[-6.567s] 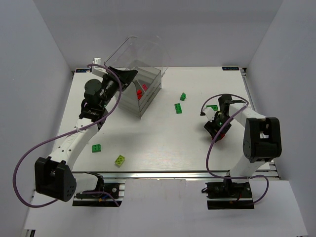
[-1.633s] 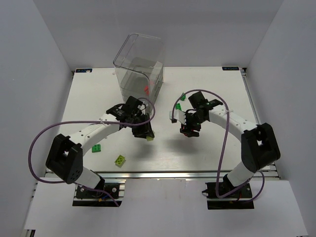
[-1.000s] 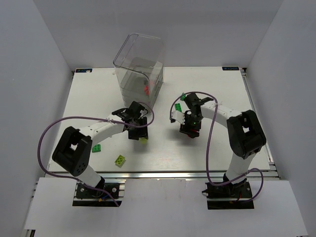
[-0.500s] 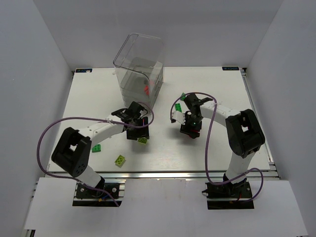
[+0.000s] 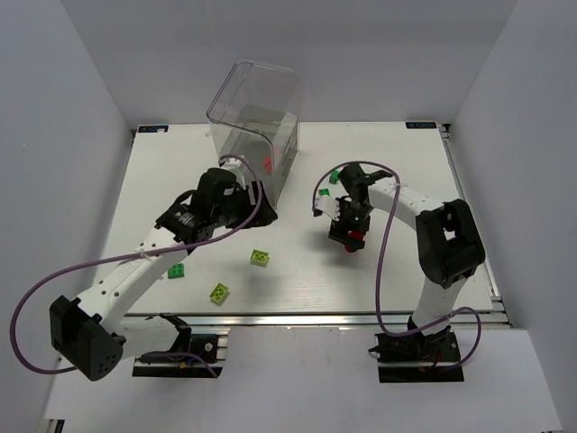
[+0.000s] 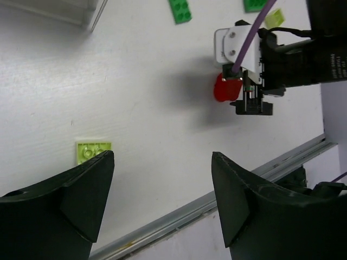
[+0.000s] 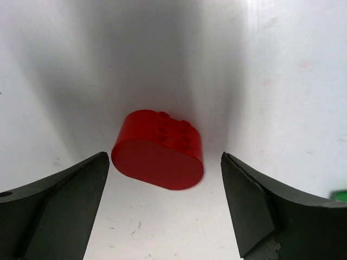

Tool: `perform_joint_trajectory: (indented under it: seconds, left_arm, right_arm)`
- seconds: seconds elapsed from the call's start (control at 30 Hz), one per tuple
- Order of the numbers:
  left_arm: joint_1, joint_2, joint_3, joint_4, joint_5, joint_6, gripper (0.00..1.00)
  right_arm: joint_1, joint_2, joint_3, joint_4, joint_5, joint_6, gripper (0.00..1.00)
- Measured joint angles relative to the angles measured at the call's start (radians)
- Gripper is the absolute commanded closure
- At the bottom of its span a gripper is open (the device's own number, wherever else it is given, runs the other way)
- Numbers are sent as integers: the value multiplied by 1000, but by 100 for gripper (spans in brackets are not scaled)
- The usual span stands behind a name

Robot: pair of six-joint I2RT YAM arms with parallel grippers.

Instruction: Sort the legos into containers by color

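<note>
1. Right of the middle of the white table (image 5: 424, 153): right gripper (image 7: 165, 158), pointing straight down, fingers spread wide.
2. Between those fingers, touching neither: 1 red rounded plastic brick (image 7: 158, 149), studs on top, lying on the table.
3. Left of centre, raised above the table: left gripper (image 6: 162, 162), fingers likewise spread, nothing between them.
4. In its wrist view, just beside the fingertip at the view's left: 1 yellow-green square plastic brick (image 6: 93, 150), flat on the table, well apart from the red one.
5. Near the front edge: a 2nd yellow-green studded brick (image 5: 219, 291) and 1 dark green studded brick (image 5: 178, 270), apart from each other.
6. Toward the back, beside the right arm: small green bricks (image 5: 334, 174), close together.
7. At the back, left of centre: tall clear plastic box (image 5: 257, 108) with a rounded top, red pieces (image 5: 268, 163) visible low inside; impossible to tell which compartment.
</note>
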Motion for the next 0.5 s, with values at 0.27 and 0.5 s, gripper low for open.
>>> perform_joint_trajectory:
  seconds: [0.27,0.5]
  left_arm:
    - [2,-93,37,115,-27,-8,65]
    - [2,-129,67,219,-99,-31,64]
  right_arm:
    - [-43,-134,113,199,-77,217,14]
    - [-96,61,530,323,-388,660,50]
